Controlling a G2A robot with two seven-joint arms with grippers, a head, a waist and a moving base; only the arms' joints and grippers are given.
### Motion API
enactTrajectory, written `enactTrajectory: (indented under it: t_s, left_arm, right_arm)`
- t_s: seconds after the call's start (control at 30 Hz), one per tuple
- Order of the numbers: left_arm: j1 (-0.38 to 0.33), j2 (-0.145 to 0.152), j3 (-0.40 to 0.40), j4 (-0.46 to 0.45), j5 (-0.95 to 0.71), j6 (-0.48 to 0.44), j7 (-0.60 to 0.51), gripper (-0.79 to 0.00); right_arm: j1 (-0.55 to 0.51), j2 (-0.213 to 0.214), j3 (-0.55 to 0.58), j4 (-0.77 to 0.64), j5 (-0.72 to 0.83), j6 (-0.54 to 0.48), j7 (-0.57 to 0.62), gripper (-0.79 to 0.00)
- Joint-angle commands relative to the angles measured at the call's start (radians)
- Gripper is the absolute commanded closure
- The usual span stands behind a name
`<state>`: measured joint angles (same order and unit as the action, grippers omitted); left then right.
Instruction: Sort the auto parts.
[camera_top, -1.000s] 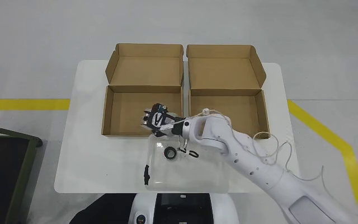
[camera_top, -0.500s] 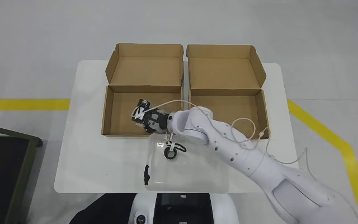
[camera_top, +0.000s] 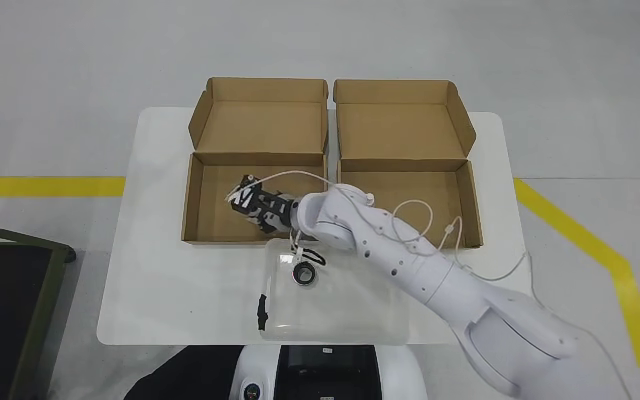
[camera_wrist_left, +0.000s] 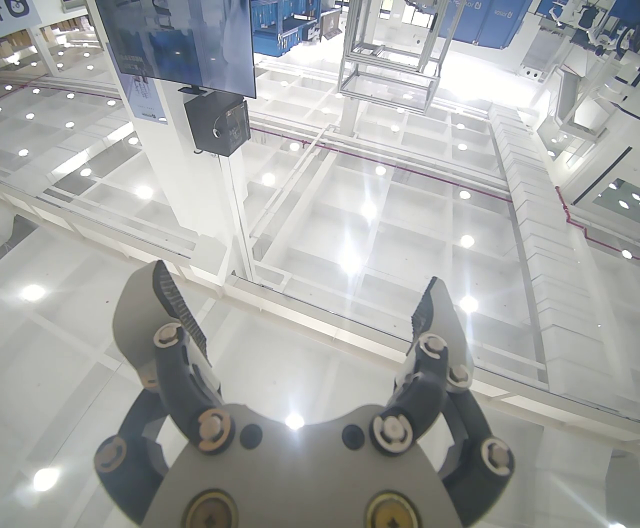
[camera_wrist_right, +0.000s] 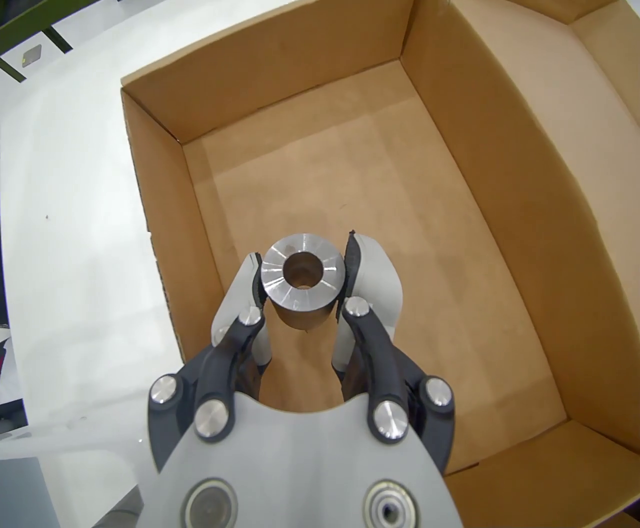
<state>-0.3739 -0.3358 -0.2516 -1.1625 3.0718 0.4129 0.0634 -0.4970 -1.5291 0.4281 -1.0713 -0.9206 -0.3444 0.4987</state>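
Over left box (camera_top: 187, 200) | right gripper (camera_wrist_right: 303, 267) clamps metal bushing (camera_wrist_right: 299, 299), floor open ahead | left gripper (camera_wrist_left: 295, 295) spread wide

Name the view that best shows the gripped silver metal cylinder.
Right wrist view: the hollow silver metal cylinder sits close between the fingers. From the top, the right gripper hides it; left wrist view faces the ceiling.

You're in a big industrial hall here: a yellow line (camera_top: 60, 186) crosses the grey floor (camera_top: 100, 60) beside your white bench (camera_top: 150, 290). Overhead, a gridded ceiling (camera_wrist_left: 400, 210) with spotlights, a big screen (camera_wrist_left: 175, 40) on a pillar, and an aluminium frame (camera_wrist_left: 353, 40).
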Motion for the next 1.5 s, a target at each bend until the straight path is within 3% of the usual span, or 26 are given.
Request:
enactTrajectory:
  t_s: [0.0,0.07,0.3,0.47,0.67,1.1,1.33,1.47]
  left_arm:
    - [0.0,0.0,0.0,0.0,0.0,0.0,0.0,-0.785]
    - [0.0,0.0,0.0,0.0,0.0,0.0,0.0,-0.785]
    - [0.0,0.0,0.0,0.0,0.0,0.0,0.0,-0.785]
    - [0.0,0.0,0.0,0.0,0.0,0.0,0.0,-0.785]
    - [0.0,0.0,0.0,0.0,0.0,0.0,0.0,-0.785]
    - [0.0,0.0,0.0,0.0,0.0,0.0,0.0,-0.785]
    - [0.0,0.0,0.0,0.0,0.0,0.0,0.0,-0.785]
    - [0.0,0.0,0.0,0.0,0.0,0.0,0.0,-0.785]
  right_arm:
    - [0.003,-0.006,0.0,0.013,-0.003,-0.001,0.002,-0.006]
    - [0.006,-0.015,0.001,0.03,-0.005,-0.004,0.01,-0.126]
    - [0.01,-0.037,0.004,0.063,-0.014,-0.02,0.029,-0.265]
    - [0.008,-0.045,0.018,0.07,-0.024,-0.027,0.046,-0.348]
    - [-0.004,-0.04,0.049,0.022,-0.035,-0.036,0.052,-0.363]
    - [-0.143,0.037,0.192,-0.298,-0.097,-0.139,0.09,-0.422]
    - [-0.265,0.088,0.278,-0.451,-0.155,-0.24,0.088,-0.616]
    - [-0.342,0.116,0.337,-0.515,-0.17,-0.283,0.083,-0.616]
